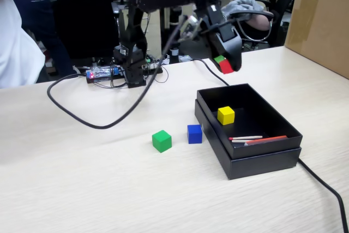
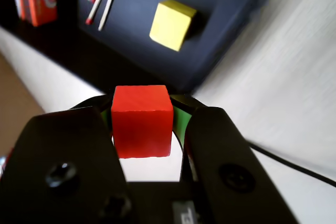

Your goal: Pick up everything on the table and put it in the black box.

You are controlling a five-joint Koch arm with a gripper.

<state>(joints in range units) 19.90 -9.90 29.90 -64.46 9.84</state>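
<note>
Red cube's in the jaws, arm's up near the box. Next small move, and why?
Probably ease forward over the black box, then open. The gripper holds the red cube in the air above the box's far rim, not clearly over its floor. The yellow cube is already inside; green and blue wait on the table.

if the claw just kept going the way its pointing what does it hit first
Probably the black box. The claw, shut on the red cube, points down toward the box's far end, and the wrist view looks onto the box floor near the yellow cube. Depth is unclear, so it could meet the rim or the table beside it.
</note>
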